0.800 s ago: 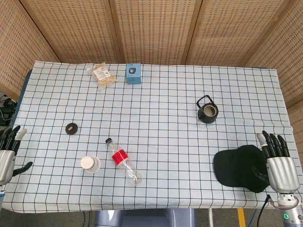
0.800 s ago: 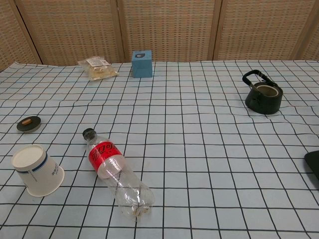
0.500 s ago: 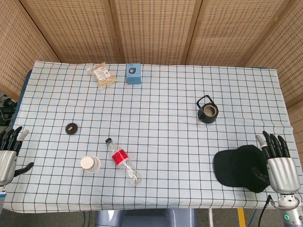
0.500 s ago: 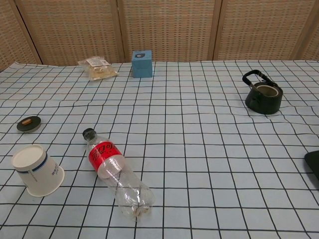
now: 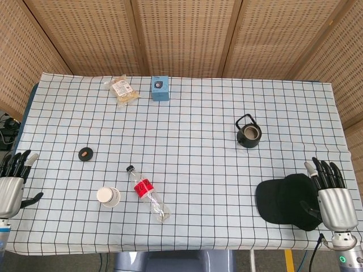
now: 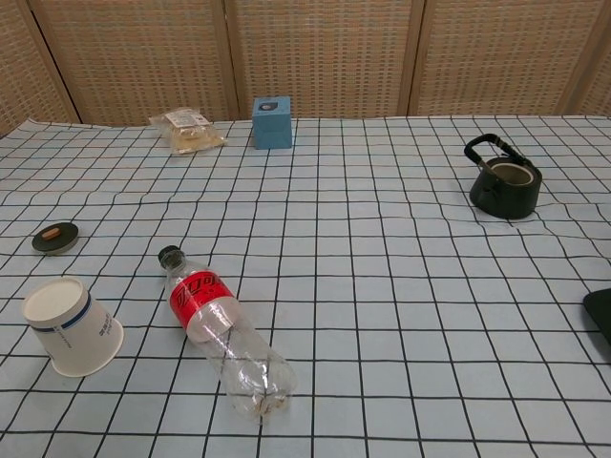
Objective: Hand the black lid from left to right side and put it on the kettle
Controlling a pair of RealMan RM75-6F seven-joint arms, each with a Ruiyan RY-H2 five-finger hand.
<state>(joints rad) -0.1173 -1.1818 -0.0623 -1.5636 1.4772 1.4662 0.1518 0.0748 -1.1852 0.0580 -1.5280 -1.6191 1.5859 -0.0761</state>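
Observation:
The black lid with a brown knob lies flat on the checked cloth at the left, also seen in the chest view as lid. The black kettle stands open-topped at the right, handle raised, kettle in the chest view. My left hand hovers at the table's left edge, fingers spread, empty, well short of the lid. My right hand is at the front right corner, fingers spread, empty, far below the kettle. Neither hand shows in the chest view.
A black cap lies just left of my right hand. A clear bottle and an upside-down paper cup are at front left. A snack bag and blue box sit at the back.
My left hand has drifted slightly down and to the right along the table edge. My right hand has barely moved. Objects have not moved.

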